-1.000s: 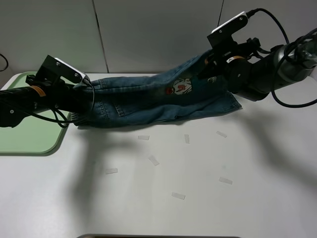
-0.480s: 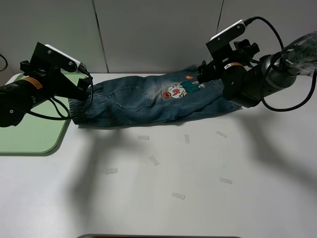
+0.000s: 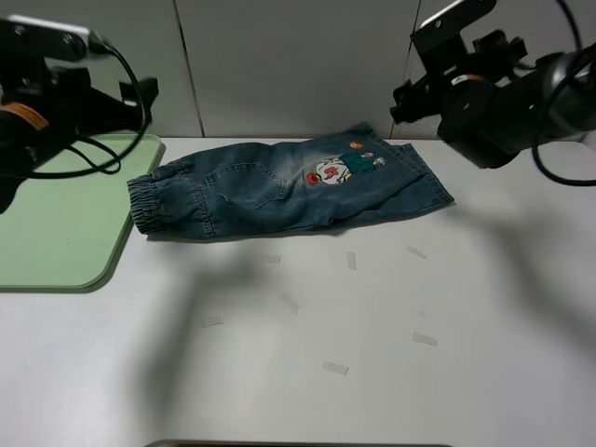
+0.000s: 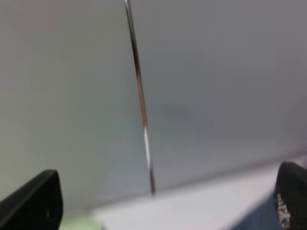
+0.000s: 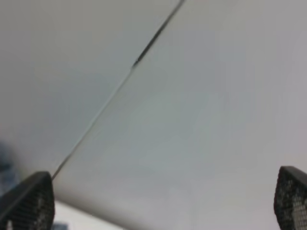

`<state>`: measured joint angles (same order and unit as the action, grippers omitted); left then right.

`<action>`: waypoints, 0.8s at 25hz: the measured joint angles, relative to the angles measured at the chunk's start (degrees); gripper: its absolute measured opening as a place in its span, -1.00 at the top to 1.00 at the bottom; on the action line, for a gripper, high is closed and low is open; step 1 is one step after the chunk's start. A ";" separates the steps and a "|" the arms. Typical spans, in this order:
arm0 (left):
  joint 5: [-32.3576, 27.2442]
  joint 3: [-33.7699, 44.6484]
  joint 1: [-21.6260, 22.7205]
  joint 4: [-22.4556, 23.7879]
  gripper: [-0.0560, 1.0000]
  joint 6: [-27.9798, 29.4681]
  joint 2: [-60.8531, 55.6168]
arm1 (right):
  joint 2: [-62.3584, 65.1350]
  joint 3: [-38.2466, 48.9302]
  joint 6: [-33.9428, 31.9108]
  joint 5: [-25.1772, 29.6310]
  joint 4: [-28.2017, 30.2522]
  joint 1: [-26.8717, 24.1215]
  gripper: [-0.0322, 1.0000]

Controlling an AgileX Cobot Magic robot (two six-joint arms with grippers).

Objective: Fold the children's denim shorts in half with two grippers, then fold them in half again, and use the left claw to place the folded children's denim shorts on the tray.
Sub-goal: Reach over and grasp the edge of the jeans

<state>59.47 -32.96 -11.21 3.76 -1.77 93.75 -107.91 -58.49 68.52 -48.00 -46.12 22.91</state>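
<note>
Nearest me, the white tabletop [image 3: 391,410] is carrying several small pale tape strips [image 3: 334,368], lying scattered and apart from one another.

Beyond them, the children's denim shorts [image 3: 270,196] are lying flat on the tabletop as one long band running left to right. The gathered waistband [image 3: 147,200] is pointing toward the tray [image 3: 47,251], and the cartoon patch [image 3: 333,171] is facing up toward the leg end. The waistband is sitting just beside the tray's right rim; I cannot tell whether the two are touching. The pale green tray is resting at the left side of the tabletop.

Farther back and higher, the left gripper [image 3: 138,101] is hanging in the air over the tray's far side, apart from the shorts. Its fingers [image 4: 33,203] are standing wide apart, gripping nothing, with wall, tabletop and bits of the tray and denim showing between them in its wrist view.

The right gripper [image 3: 402,101] is hanging above the far corner of the leg end, also clear of the denim. Its fingers [image 5: 29,201] are likewise spread wide and holding nothing.

Behind both, a grey panelled wall [image 3: 298,65] is closing the scene.
</note>
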 joint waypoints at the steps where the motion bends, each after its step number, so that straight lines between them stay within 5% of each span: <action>1: -0.16 0.00 0.00 0.30 -0.76 1.77 -2.53 | 2.37 -0.05 0.21 1.32 -0.11 0.00 -0.41; 4: -4.08 -0.16 0.00 2.35 -0.76 5.32 -11.01 | 9.58 -0.11 0.38 6.81 -0.36 0.00 -0.41; 7: -14.14 -1.78 0.00 5.47 -0.76 9.24 -20.50 | 16.84 -0.11 0.38 15.82 -0.59 0.00 -0.41; 14: -47.25 -8.74 0.00 9.15 -0.76 13.50 -42.11 | 31.94 -0.11 -2.86 37.34 -1.04 0.00 -0.41; 16: -60.89 -12.49 0.00 9.14 -0.76 12.85 -50.36 | 35.77 -0.11 -4.38 43.02 -1.04 0.00 -0.41; 20: -78.40 -17.72 0.00 9.14 -0.76 9.73 -58.26 | 43.32 -0.11 -8.74 51.24 -1.04 0.00 -0.41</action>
<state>-18.93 -50.67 -11.21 12.90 7.95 35.49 -64.59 -58.61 59.77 3.24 -47.17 22.91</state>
